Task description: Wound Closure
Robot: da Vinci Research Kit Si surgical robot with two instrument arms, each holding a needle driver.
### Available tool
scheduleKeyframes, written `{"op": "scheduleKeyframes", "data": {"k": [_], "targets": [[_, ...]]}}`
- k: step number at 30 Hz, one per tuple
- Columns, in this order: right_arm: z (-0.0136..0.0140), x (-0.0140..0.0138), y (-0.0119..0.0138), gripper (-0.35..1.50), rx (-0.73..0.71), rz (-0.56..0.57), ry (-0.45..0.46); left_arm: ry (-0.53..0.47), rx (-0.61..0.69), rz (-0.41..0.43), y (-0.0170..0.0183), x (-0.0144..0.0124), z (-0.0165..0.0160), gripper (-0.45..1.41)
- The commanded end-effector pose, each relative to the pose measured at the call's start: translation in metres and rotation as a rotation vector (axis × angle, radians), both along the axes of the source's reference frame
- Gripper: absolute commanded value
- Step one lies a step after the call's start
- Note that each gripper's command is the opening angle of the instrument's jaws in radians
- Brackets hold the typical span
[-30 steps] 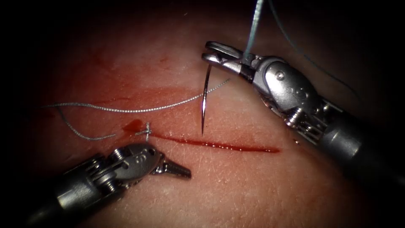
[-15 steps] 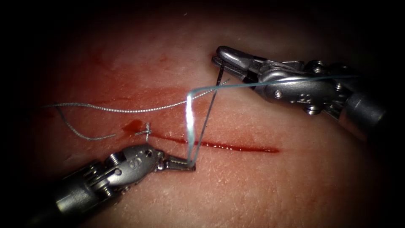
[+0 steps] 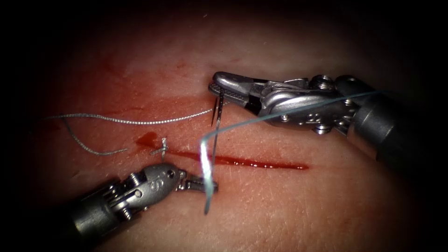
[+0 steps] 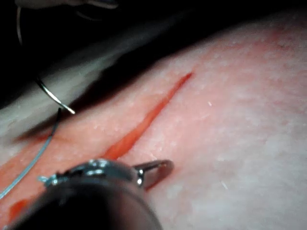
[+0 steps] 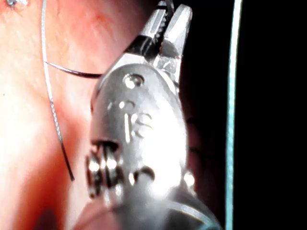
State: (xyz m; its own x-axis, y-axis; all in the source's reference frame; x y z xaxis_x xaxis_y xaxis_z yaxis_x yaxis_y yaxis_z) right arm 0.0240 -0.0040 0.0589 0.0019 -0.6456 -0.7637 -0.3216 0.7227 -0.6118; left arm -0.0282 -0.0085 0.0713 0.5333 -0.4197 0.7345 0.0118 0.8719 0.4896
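Note:
My right tool (image 3: 218,89) comes in from the right above the cut (image 3: 252,162), jaws shut on the curved needle (image 3: 214,140) near its tail end. The needle hangs steeply down, its point well short of the cut's far edge; I cannot tell if it touches the tissue (image 3: 289,205). In the left wrist view the needle (image 4: 52,95) curves over the tissue. Pale blue thread (image 3: 280,113) arcs from the right tool and drops in front of my left tool (image 3: 207,185), whose jaws sit shut just below the cut. In the right wrist view the right tool (image 5: 165,21) is shut beside the thread (image 5: 232,110).
A tied stitch knot (image 3: 162,145) sits at the cut's left end beside a pool of red fluid (image 3: 147,138). A grey braided thread (image 3: 140,122) runs leftward from the needle area, and a thin tail (image 3: 88,148) curls at the left.
The right tool has moved left and down with the needle, its point still well short of the cut. The blue thread loop has slid down across the left tool's jaws.

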Motion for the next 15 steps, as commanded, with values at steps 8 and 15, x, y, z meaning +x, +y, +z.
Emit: {"op": "scheduleKeyframes", "data": {"k": [8,15], "targets": [[0.0006,0.0000,-0.0013,-0.35,0.028,-0.021,-0.012,0.035,-0.005,0.031,0.0002,-0.0001,-0.0001,-0.45],[0.0012,0.0008,-0.0016,-0.35,0.026,-0.022,-0.029,0.034,-0.005,0.033,0.0003,0.0001,-0.0001,-0.45]]}}
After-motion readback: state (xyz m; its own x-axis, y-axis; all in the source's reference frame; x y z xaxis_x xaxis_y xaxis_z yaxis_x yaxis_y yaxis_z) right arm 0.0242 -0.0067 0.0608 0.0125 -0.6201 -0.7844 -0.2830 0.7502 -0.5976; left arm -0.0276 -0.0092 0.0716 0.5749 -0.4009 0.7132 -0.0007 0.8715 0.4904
